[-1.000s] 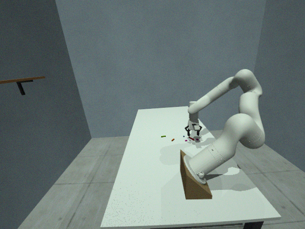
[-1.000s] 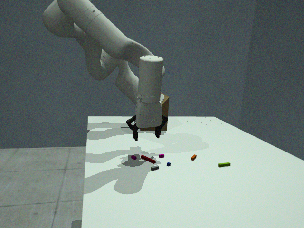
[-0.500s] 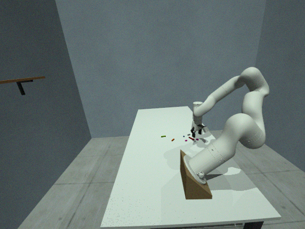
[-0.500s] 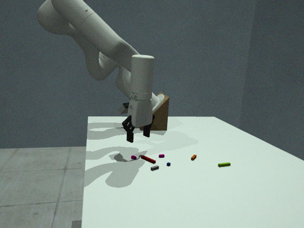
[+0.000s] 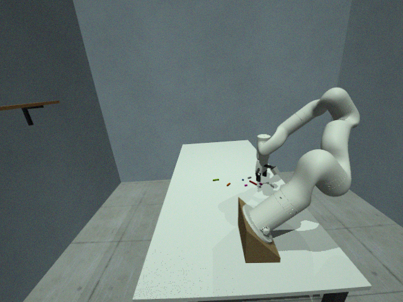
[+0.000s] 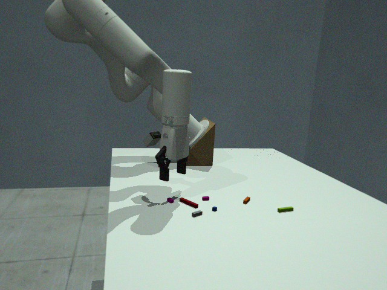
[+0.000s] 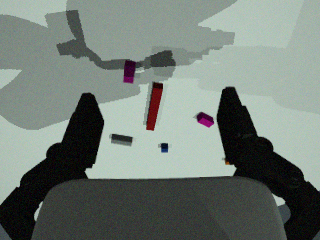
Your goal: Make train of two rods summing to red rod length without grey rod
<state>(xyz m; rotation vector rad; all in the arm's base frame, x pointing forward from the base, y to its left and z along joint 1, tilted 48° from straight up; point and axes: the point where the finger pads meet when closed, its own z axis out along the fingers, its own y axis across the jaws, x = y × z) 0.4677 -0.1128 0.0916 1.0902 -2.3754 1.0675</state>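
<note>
The end effector [image 6: 172,171] hangs above the table [image 6: 312,249] with its fingers spread as wide as they go and nothing between them, pointing straight down over the left end of the rod cluster. In the wrist view a magenta rod [image 7: 130,71] lies just beyond the far end of the red rod [image 7: 154,106], which runs lengthwise between the two fingers. Judging from this, the step in hand is the approach for a first pick: no train exists yet, and the only pair here that adds up to the red rod without grey is lime plus magenta. The next move would call for centring over one magenta rod, turning the fingers across its short width, and descending without nudging the red rod beside it. Outward from the end effector, the exterior view shows that magenta rod [image 6: 170,200] at the left, apart from the red rod [image 6: 188,202] by a small gap, then a second magenta rod [image 6: 205,198] to the right, a grey rod [image 6: 196,213] nearer the camera, a small blue rod [image 6: 214,208], an orange rod [image 6: 246,200] farther right, and the lime rod [image 6: 285,209] well apart at the far right. The count is two magenta and one each of red, grey, blue, orange and lime, seven rods in all.
</note>
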